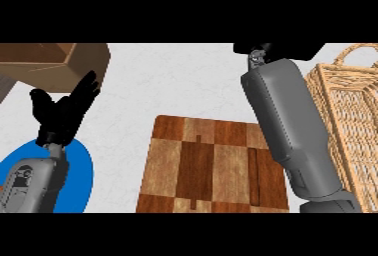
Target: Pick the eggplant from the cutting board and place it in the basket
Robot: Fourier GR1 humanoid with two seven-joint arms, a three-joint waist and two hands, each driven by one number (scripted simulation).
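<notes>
The checkered wooden cutting board [199, 170] lies at the centre front with nothing on it. No eggplant shows anywhere in view. The wicker basket [353, 125] stands along the right edge, its handle arching at the top right. My right forearm crosses the board's right side and rises to the view's top edge beside the basket, where only a black part of my right hand [284, 50] shows; the rest is cut off. My left hand [63, 112] rests open at the left, fingers up, apart from the board.
A blue plate [81, 175] lies at the lower left, partly under my left forearm. A brown wooden box [52, 62] sits at the top left corner. White counter [177, 80] stretches between the box and the board.
</notes>
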